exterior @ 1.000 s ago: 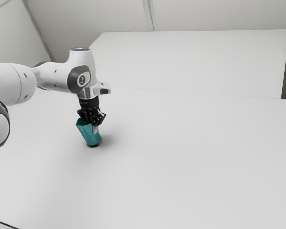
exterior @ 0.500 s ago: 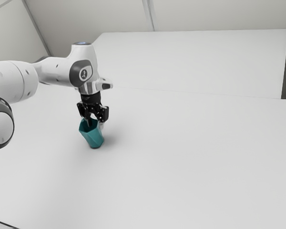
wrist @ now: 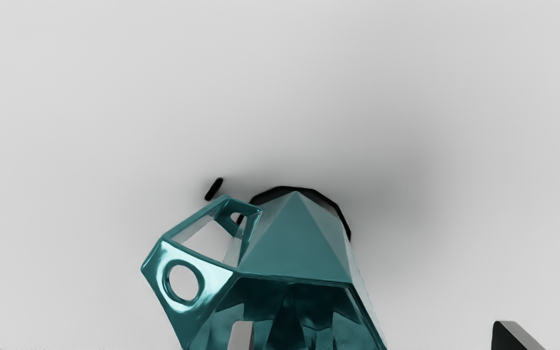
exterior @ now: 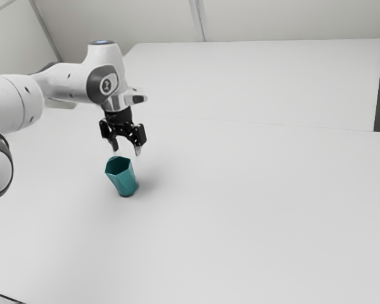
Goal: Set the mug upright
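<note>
Mug: teal, faceted, glossy mug (exterior: 125, 182), with a many-sided mouth and flat triangular planes down the wall.
Handle: angular, polished teal loop (wrist: 212, 277), pierced by a round hole.
Mug position: stood base down on the desk, mouth facing up, beneath the jaws.
Jaws: black, two-fingered jaws (exterior: 126, 151) with pale tips, spread wide, holding nothing; in the wrist view one tip overlapped the mug's mouth, the other lay beyond its wall.
Arm: smooth white casing (exterior: 69, 79) with dark grey joint covers, reaching in from the exterior view's left.
Desk: plain, pale grey surface (exterior: 253, 209), softly shadowed beside the mug.
</note>
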Tool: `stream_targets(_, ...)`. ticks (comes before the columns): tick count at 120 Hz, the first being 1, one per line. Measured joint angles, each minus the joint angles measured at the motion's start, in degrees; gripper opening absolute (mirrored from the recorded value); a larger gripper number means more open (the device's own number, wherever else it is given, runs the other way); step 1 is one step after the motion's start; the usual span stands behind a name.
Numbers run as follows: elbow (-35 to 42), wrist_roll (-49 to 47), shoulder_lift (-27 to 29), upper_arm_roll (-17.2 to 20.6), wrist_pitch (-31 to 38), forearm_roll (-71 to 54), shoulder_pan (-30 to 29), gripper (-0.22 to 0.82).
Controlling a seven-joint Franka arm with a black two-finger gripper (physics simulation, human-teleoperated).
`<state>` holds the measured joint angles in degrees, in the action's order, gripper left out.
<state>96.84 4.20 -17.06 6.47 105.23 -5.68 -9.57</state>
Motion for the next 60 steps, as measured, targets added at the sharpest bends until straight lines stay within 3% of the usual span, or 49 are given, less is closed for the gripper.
stream_targets(16,3.7,0.3,7.3,-1.9,1.8,1.4,0.2,0.57)
stream_targets(32,5.2,2.6,11.8,-8.8,3.1,5.2,4.1,0.58)
stream_targets(60,2.1,8.1,16.2,-10.9,-0.4,7.8,4.0,0.6)
